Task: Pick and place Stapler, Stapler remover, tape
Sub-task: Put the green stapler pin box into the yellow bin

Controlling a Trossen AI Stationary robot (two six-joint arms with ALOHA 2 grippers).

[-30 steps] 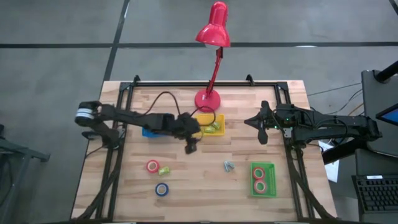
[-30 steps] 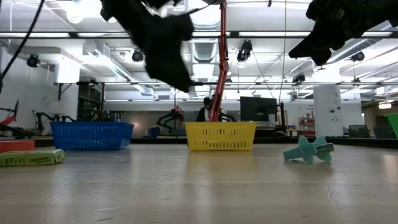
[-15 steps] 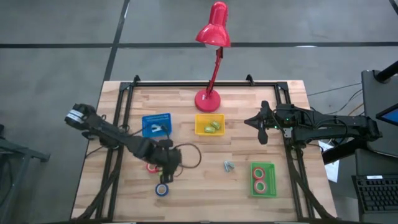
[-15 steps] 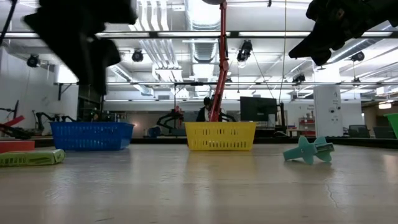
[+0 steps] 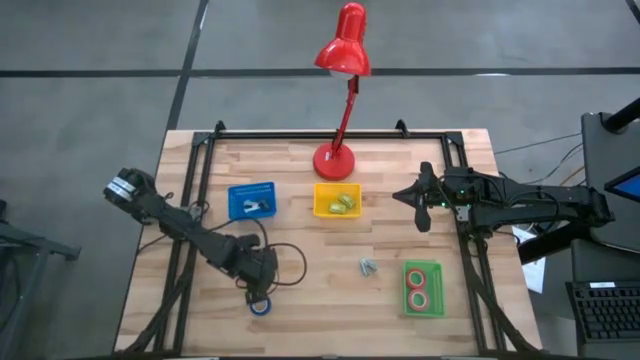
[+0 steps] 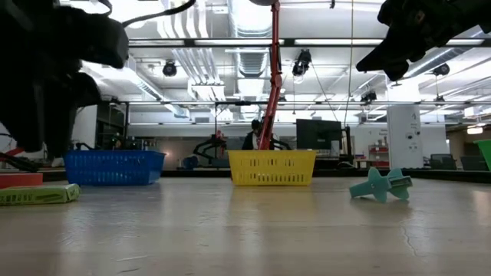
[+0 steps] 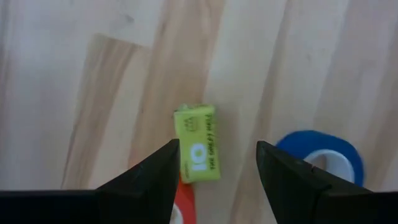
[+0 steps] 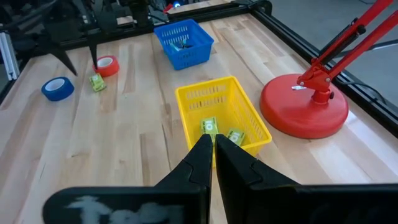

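**Left gripper over the green stapler, with tape crowding both sides**

My left gripper [image 7: 214, 177] hangs over the near-left part of the light wooden table [image 5: 330, 300], its fingers about half open and holding nothing. Between them in my wrist view lies the small yellow-green rectangular stapler [image 7: 198, 144] I judge to be my target. It lies flat on the boards, and its long axis runs roughly along the line from my wrist outward, across the gap between my fingers, with one short end nearest me.

That is a fair alignment: my fingers would close on its long sides. The risk is the neighbours. The red ring-shaped tape roll [image 7: 185, 204] sits touching or almost touching the stapler's near end, right by one finger, and the blue ring-shaped tape roll [image 7: 322, 160] lies just beside the other. If I descend off-centre, a finger may land on a roll, tip it or drag it along, or pinch tape and stapler together.

The yellow plastic mesh basket [image 5: 337, 199], already holding similar green pieces, stands well apart toward the table's middle.

My right gripper [image 8: 211, 163] waits above the table's right side, fingers pressed together on nothing.
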